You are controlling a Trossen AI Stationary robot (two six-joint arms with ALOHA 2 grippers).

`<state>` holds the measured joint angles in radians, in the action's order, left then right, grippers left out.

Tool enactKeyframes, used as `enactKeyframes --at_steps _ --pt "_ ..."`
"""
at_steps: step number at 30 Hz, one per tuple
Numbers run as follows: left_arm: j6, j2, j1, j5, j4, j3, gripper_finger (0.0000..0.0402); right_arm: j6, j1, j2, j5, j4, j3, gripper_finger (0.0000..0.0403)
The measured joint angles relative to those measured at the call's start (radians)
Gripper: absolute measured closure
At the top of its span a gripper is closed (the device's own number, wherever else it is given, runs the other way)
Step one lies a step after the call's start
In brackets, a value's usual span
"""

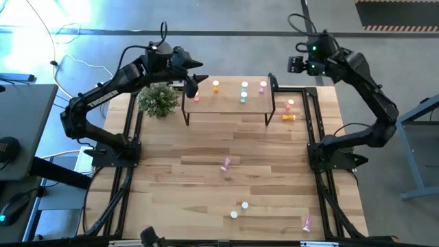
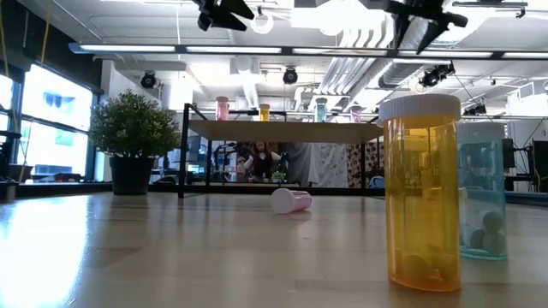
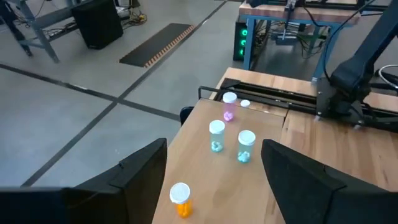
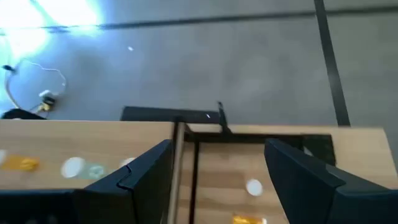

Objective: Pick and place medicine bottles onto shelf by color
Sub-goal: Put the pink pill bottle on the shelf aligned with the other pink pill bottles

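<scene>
The shelf (image 1: 226, 103) stands at the table's far middle. Several medicine bottles stand upright on its top: a pink one (image 1: 195, 98), an orange one (image 1: 215, 86), two teal ones (image 1: 243, 92) and another pink one (image 1: 262, 86). In the left wrist view these are orange (image 3: 181, 198), teal (image 3: 216, 135) and pink (image 3: 229, 106). My left gripper (image 1: 192, 82) hangs open above the shelf's left end, holding nothing. My right gripper (image 1: 296, 64) hangs open high over the table's far right corner, also with nothing in it. A pink bottle (image 1: 226, 163) lies on its side at mid-table.
A potted plant (image 1: 159, 99) stands left of the shelf. Right of the shelf one bottle (image 1: 290, 104) stands and an orange one (image 1: 289, 117) lies. Near the front edge are two white-capped bottles (image 1: 239, 209), orange (image 2: 422, 192) and teal (image 2: 482, 197) in the low view, and a pink one (image 1: 306, 221).
</scene>
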<state>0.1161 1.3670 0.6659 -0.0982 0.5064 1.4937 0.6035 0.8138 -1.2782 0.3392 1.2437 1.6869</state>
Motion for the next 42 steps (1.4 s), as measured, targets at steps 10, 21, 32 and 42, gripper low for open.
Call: enactKeyframes --at_steps 10,21,32,42 --pt "-0.01 0.0 0.0 0.01 0.002 0.0 0.0149 -0.11 0.248 -0.105 -0.287 0.113 0.0 0.0157" --pt "-0.008 0.001 0.0 0.021 0.002 0.0 0.0149 -0.31 0.301 -0.253 -0.317 0.13 0.0 0.0157" --pt "-0.011 0.001 0.0 0.02 0.006 0.0 0.0149 -0.872 0.345 -0.378 -0.389 0.198 0.0 0.0157" --pt "-0.027 0.001 0.0 0.02 0.006 0.0 0.0149 -1.046 0.345 -0.446 -0.399 0.29 -0.001 0.0157"
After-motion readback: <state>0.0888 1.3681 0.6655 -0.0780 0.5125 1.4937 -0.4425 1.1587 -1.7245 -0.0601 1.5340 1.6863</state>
